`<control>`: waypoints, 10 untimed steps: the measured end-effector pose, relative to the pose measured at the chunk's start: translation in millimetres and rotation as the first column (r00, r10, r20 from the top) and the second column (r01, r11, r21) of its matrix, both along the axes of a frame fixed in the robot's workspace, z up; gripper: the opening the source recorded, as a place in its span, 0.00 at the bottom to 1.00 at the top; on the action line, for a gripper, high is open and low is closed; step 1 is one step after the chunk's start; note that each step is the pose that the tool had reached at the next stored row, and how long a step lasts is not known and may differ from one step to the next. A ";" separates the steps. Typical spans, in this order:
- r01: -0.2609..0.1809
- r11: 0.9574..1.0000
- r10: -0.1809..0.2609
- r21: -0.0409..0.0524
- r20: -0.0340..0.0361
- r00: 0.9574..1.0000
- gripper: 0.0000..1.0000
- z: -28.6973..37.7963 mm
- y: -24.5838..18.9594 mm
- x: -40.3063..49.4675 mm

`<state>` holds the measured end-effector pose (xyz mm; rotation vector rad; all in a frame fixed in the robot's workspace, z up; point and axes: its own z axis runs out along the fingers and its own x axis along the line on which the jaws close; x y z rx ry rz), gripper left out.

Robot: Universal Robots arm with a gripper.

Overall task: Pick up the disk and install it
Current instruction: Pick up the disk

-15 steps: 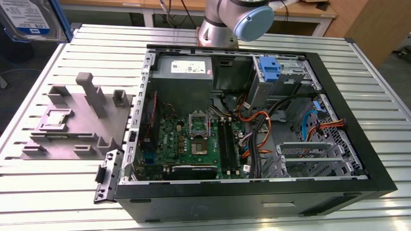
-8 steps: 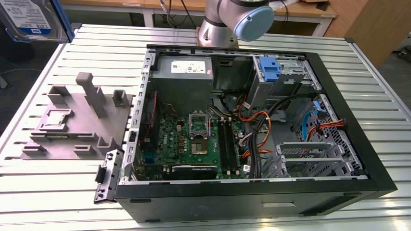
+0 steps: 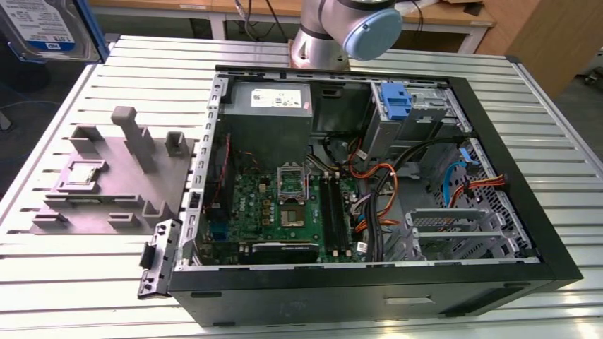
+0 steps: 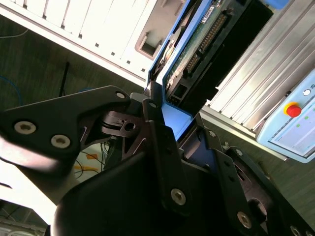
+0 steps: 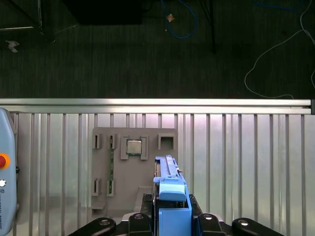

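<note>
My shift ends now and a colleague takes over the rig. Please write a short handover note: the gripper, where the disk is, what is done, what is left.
Gripper: shut on the disk, clamped at its blue rails.
Disk: up in the air, clear of the table. In the first wrist view it hangs over the grey holder plate, outside the computer case.
Done: the pick-up.
Left: the install. The disk is not yet in the case.
</note>
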<state>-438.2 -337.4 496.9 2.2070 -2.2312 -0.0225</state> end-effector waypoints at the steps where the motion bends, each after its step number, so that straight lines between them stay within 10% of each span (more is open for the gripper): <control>1: 0.000 1.000 0.000 0.000 0.000 1.000 0.36 -0.1 0.0 0.1; 10: 0.000 1.000 0.000 0.000 0.000 1.000 0.36 0.0 0.0 1.1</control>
